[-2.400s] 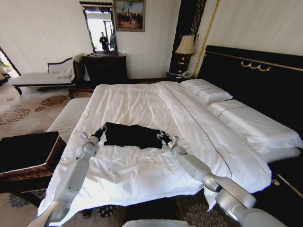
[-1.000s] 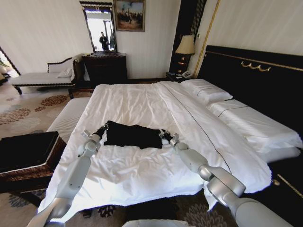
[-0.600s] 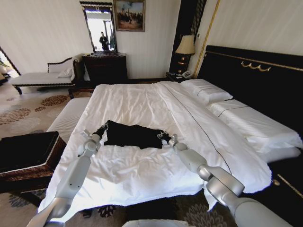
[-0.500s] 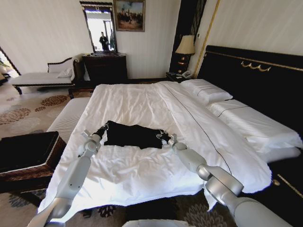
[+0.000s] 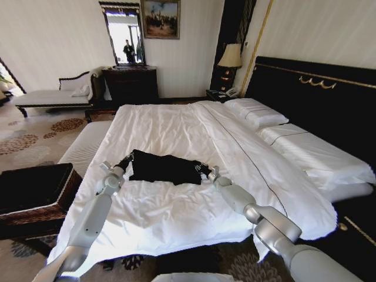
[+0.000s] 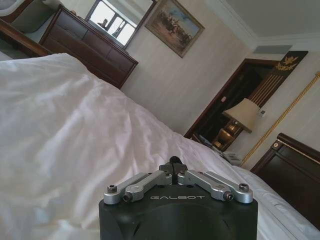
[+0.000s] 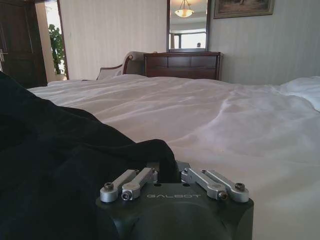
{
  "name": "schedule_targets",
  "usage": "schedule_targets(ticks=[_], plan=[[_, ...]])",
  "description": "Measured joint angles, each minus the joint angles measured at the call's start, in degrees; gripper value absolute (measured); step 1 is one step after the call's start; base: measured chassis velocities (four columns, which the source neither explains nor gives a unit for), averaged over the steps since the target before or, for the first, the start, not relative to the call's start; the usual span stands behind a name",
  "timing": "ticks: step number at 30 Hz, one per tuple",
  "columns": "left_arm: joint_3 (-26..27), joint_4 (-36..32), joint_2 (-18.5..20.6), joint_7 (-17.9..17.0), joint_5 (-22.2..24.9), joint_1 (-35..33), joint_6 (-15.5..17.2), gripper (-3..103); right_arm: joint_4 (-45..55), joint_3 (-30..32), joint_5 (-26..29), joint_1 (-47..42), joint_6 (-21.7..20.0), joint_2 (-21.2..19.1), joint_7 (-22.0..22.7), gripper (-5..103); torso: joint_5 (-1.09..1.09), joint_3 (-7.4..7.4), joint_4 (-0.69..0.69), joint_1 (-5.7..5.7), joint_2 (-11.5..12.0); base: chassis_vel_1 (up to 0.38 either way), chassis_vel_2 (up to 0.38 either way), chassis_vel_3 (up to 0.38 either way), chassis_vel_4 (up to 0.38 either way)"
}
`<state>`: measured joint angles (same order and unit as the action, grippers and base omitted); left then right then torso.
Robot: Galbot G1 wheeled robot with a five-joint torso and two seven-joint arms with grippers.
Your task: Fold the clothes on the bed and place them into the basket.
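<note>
Black T-shirt [image 5: 164, 168] lying on the near part of the bed [image 5: 176, 126], left end effector [image 5: 128, 160] pinching its left edge, right end effector [image 5: 204, 171] pinching its right edge, basket [image 5: 35, 191] beside the bed at left

We see the black short-sleeved T-shirt [image 5: 165, 168] lying flattened on the white duvet of the very large bed [image 5: 176, 129], near its foot end and a little toward the left side. It forms a wide, low band running across the bed, with wrinkled edges; we cannot make out any lettering on it from here. In the right wrist view the dark cloth [image 7: 55, 170] bunches up in soft folds against the duvet. The bed has white pillows [image 5: 256, 113] and a tall black headboard with gold trim [image 5: 317, 88]. The rectangular dark brown woven wicker basket with black lining [image 5: 32, 194] stands on a dark wooden stand just beside the bed's left side, apart from the shirt.
</note>
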<state>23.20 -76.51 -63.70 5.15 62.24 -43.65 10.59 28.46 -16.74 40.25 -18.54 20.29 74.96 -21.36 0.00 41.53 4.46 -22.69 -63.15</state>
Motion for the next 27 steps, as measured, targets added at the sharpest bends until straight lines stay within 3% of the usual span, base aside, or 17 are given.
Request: schedule_targets(ticks=[1,2,3,4,11,14,16,19,22,25,27], plan=[[-0.1,-0.1,0.0,0.0,0.0,0.0,0.0,0,0.4,0.1,0.1,-0.2,0.4,-0.1,-0.4,24,0.00,0.00,0.00,0.00,0.0,0.000,0.000,0.000,0.000],[-0.3,-0.3,0.2,0.0,0.0,0.0,0.0,0,1.0,0.4,0.1,-0.5,0.8,-0.3,-0.9,13,0.00,0.00,0.00,0.00,0.0,0.000,0.000,0.000,0.000],[-0.4,-0.4,0.3,0.0,0.0,0.1,0.0,0,1.5,0.9,0.1,-0.8,1.3,-0.5,-1.2,13,0.00,0.00,0.00,0.00,0.0,0.000,0.000,0.000,0.000],[-0.4,-0.7,0.4,0.0,0.1,0.2,0.0,0,2.3,1.7,0.1,-1.1,1.9,-0.7,-1.4,3,0.00,0.00,0.00,0.00,0.0,0.000,0.000,0.000,0.000],[0.7,-4.1,1.7,-0.8,2.0,0.2,0.0,0,11.1,6.0,2.6,-3.7,3.9,-3.1,0.0,0,-0.01,0.00,0.00,-0.01,0.0,0.000,0.000,0.000,0.000],[1.8,-9.4,4.7,-3.0,5.9,0.2,-0.1,0,24.9,8.5,8.1,-6.3,4.5,-8.0,3.5,0,0.01,0.00,-0.01,0.00,0.0,0.000,0.000,0.000,0.000],[2.1,-10.4,5.4,-3.3,6.7,0.2,-0.1,0,27.1,8.8,9.2,-6.4,4.7,-9.1,4.0,0,0.00,-0.01,-0.01,0.00,0.0,0.000,0.000,0.000,0.000],[3.5,-16.0,9.5,-5.4,11.4,1.7,0.1,0,39.6,9.0,14.6,-5.4,4.7,-14.3,6.9,0,0.00,0.00,0.02,0.01,0.0,0.000,0.000,0.000,0.000],[4.6,-19.3,11.9,-7.2,14.4,3.2,0.4,0,44.8,8.9,16.5,-2.9,4.3,-16.3,8.6,0,0.00,-0.01,0.02,0.00,0.0,0.000,0.000,0.000,0.000],[7.2,-25.6,16.7,-9.7,18.6,5.3,1.0,0,51.9,8.8,19.8,2.4,3.2,-18.5,11.2,0,-0.02,-0.01,-0.01,0.00,0.0,0.000,0.000,0.000,0.000],[7.5,-26.3,17.3,-10.0,19.1,5.4,1.0,0,52.7,8.8,20.3,3.2,3.0,-18.7,11.5,0,-0.01,-0.01,-0.02,-0.01,0.0,0.000,0.000,0.000,0.000]])
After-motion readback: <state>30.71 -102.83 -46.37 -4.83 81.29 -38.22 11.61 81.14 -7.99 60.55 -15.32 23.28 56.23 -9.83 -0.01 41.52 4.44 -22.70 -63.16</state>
